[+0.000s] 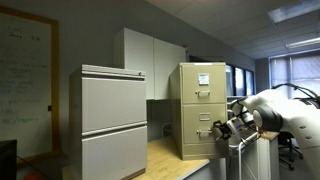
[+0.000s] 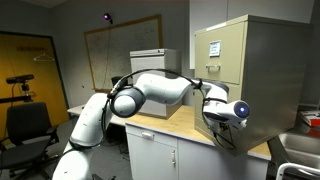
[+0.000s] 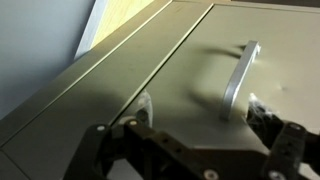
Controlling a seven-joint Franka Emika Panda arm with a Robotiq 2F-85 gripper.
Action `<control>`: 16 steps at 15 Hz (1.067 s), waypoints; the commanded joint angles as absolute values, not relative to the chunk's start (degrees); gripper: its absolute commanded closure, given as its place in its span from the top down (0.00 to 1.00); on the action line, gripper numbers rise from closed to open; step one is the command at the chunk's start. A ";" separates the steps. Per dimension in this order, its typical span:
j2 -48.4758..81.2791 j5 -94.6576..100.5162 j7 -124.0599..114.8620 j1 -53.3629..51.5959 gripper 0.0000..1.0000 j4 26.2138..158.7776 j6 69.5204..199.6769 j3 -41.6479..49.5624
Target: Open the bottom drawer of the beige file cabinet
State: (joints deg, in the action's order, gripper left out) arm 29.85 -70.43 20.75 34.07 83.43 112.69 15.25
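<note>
A light wooden countertop lies below the gripper, over white base cupboards. The room is an office, with a whiteboard on the wall well behind the arm. The beige file cabinet stands on that counter, directly ahead of the gripper. In an exterior view, a wider pale grey cabinet stands well off to the gripper's side. The bottom drawer fills the wrist view right in front of the fingers. Its front looks flush with the cabinet, so nothing inside shows. Its silvery handle lies just ahead of the fingertips, nearer one of them. The jaws are spread wide and grip nothing. Above the gripper, a white paper sheet sits on the top drawer front.
</note>
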 commanded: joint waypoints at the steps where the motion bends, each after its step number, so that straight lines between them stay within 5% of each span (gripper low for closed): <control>1: 32.01 -72.27 16.74 34.31 1.00 79.61 110.85 13.75; 4: 33.04 -71.40 15.41 33.73 1.00 77.56 109.42 13.45; 6: 33.28 -69.77 14.59 33.06 0.75 76.89 109.11 14.01; 11: 32.49 -65.47 12.40 32.70 0.33 78.93 109.63 14.92; 16: 29.98 -59.33 7.72 31.07 0.01 79.38 107.70 16.20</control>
State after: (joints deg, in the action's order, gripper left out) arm 31.00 -66.89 11.44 32.64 79.21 109.33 14.10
